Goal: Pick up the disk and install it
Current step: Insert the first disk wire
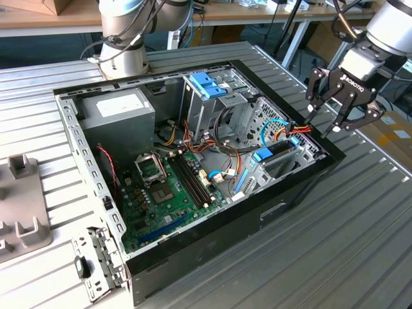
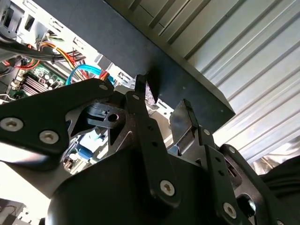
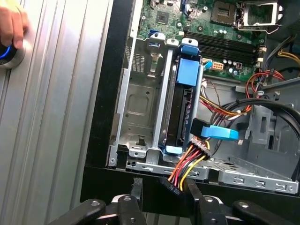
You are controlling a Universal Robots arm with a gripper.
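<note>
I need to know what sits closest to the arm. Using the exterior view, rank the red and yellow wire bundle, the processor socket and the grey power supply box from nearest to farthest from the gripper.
1. Red and yellow wire bundle: just beside the gripper, at the case's edge on the exterior view's right.
2. Processor socket: mid-board.
3. Grey power supply box: far corner on the exterior view's left.

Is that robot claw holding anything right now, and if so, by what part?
Nothing. The gripper is open and empty, hovering over the computer case's edge. The disk sits in its drive cage, cables detached.

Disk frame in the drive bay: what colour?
Light blue on the disk, clearest in the first wrist view.
</note>
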